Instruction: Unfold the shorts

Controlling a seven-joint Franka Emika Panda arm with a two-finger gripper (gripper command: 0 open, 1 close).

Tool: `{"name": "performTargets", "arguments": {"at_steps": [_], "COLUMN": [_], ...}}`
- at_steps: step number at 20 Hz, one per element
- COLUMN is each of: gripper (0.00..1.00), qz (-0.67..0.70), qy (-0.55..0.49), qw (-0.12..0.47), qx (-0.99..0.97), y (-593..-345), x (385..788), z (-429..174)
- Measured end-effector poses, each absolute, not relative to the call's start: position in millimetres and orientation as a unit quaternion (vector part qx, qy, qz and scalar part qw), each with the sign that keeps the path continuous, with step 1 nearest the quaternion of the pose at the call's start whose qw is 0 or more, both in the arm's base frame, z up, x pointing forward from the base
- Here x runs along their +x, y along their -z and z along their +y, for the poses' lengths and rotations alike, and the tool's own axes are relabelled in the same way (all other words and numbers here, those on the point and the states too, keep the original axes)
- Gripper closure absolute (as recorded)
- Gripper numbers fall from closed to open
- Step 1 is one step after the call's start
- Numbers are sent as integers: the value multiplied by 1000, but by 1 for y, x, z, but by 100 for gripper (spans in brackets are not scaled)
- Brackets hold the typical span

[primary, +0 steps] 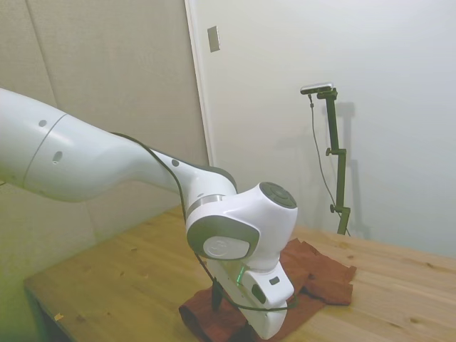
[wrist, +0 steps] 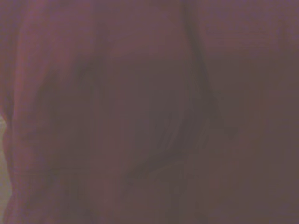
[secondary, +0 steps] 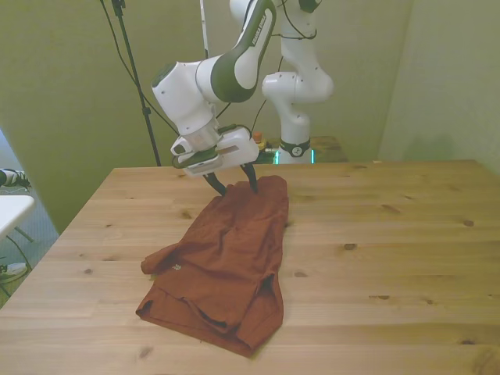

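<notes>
The rust-brown shorts (secondary: 226, 258) lie folded and rumpled on the wooden table (secondary: 391, 234), running from the far middle toward the near left of the front view. My gripper (secondary: 237, 186) is tilted and open, its two dark fingers (secondary: 221, 185) pressed down at the far end of the shorts. In the side view the shorts (primary: 324, 274) spread out behind the white hand, and the gripper (primary: 229, 317) is low on the cloth, one finger partly hidden by the hand. The wrist view is filled with blurred fabric of the shorts (wrist: 149, 112) from very close.
Bare wooden tabletop (secondary: 406, 273) extends to the front view's right of the shorts. The table's near edge (primary: 43, 299) shows in the side view. A small white surface (secondary: 12, 207) stands off the table at the front view's left.
</notes>
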State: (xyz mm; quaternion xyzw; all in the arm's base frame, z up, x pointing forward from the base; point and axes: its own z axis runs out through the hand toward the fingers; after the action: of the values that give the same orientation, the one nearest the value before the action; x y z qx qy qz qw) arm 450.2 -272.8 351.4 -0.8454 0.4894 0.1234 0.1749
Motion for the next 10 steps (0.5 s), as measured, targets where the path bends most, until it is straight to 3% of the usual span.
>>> {"name": "performTargets", "arguments": {"at_steps": [3,4,10], "gripper": [0,100,100], "qz": [483,482,468], "qy": [-127,-127,-126], "qw": [177,178,180], "qx": [-848,-849,-856], "y": [-354,-355,-355], "x": [452,452,453], "z": [-273,-273,-271]}}
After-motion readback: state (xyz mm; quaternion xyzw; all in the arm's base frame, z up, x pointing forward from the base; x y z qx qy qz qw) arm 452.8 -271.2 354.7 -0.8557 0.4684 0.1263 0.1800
